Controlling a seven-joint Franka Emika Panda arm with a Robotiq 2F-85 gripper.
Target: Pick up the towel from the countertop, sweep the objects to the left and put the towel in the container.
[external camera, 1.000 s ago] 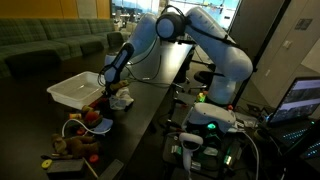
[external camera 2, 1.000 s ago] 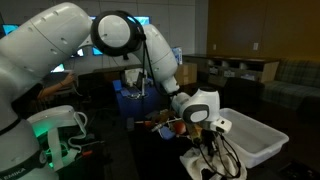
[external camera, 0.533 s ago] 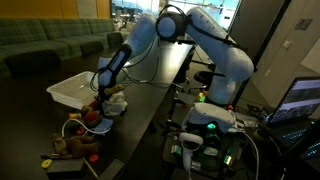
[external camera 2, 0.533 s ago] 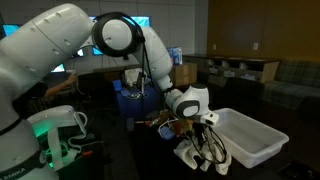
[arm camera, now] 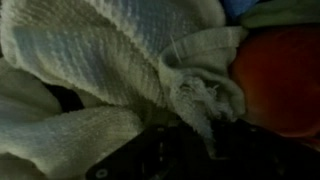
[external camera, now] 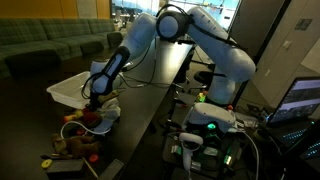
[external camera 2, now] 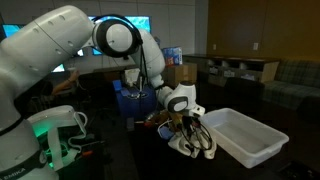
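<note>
Dark table (external camera: pixel 148 112) in an open office, shown from two outside cameras and from the wrist.

In an exterior view, a green couch (external camera: pixel 45 45) fills the upper left of the frame. At lower left a heap of toys (external camera: pixel 78 138) lies on the table. Just above the heap stands the white container (external camera: pixel 70 90), a shallow bin. The white arm (external camera: pixel 190 30) bends down from the upper middle of the frame. It ends at the claw (external camera: pixel 96 97), which is low over the table by the near corner of the container. The towel (external camera: pixel 110 108), pale and crumpled, lies under the claw and just to its right, touching the top of the heap. At right is the robot base (external camera: pixel 210 115) with a green light.

In an exterior view from the opposite side, the toys (external camera 2: pixel 158 122) sit left of centre. The claw (external camera 2: pixel 186 122) is just beside them. The towel (external camera 2: pixel 195 147) is bunched on the table beneath the claw. The container (external camera 2: pixel 250 140) stands at right; the towel lies outside it, close to its left wall.

In the wrist view, the knitted towel (arm camera: pixel 90 55) covers the left and centre of the frame. An orange ball (arm camera: pixel 285 80) at right touches the towel's folded edge.

None of the views shows the claw's fingers clearly. The claw is clenched on the towel.
</note>
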